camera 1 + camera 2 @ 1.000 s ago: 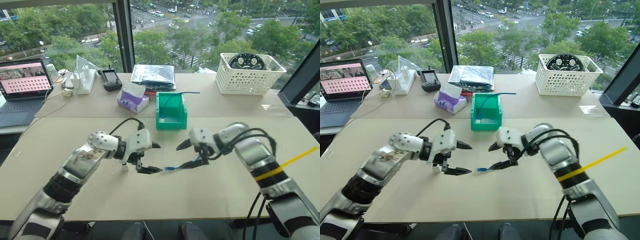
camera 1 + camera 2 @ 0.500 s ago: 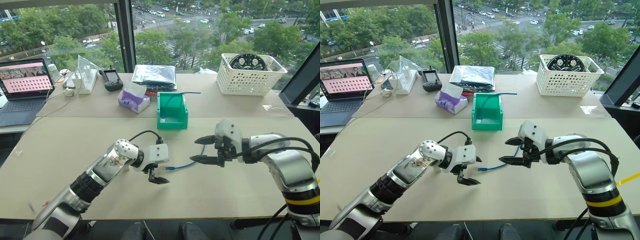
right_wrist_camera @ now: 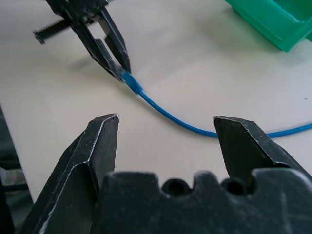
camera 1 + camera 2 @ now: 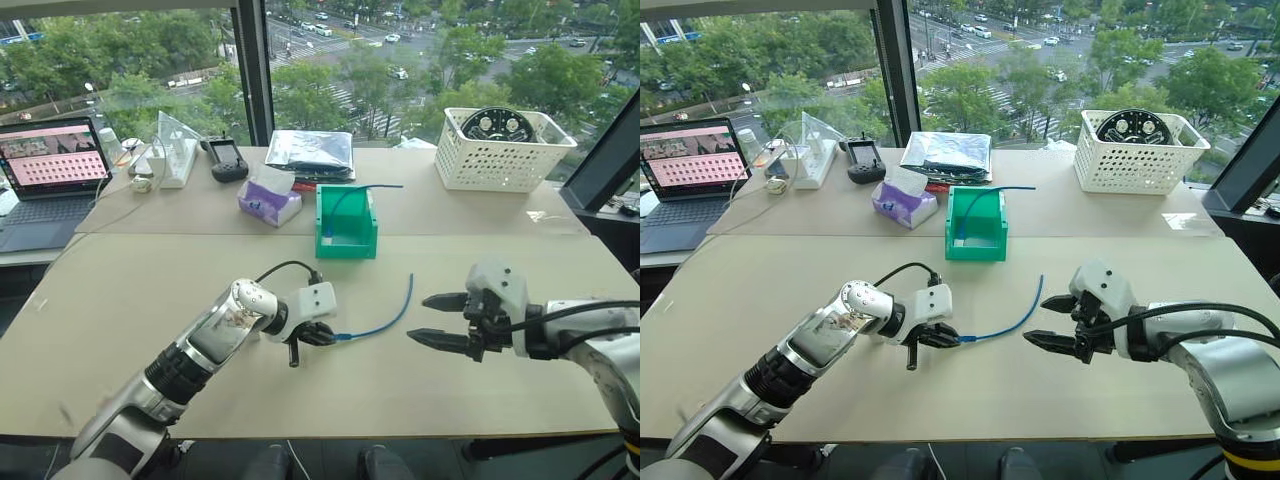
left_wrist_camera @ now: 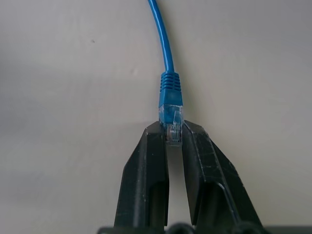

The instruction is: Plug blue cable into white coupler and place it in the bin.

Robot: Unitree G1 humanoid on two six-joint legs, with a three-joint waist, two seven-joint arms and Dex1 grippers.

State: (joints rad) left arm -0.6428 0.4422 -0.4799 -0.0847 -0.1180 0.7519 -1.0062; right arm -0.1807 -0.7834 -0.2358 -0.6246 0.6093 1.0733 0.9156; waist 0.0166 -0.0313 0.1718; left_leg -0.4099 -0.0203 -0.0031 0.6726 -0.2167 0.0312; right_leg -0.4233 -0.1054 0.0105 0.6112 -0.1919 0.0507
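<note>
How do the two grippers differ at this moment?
The left gripper is shut on the blue cable's clear plug; the right gripper is open and holds nothing. The left sits at the cable's end on the table; the right hangs apart from the cable. Both have two black fingers.

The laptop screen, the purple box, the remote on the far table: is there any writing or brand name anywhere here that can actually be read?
None can be read.
Laptop screen: pink rows, too small to read.
Purple tissue box: print too small to read.
Black handheld controller: no legible label.
Silver bag: no legible label.
White basket and green bin: no markings visible.
</note>
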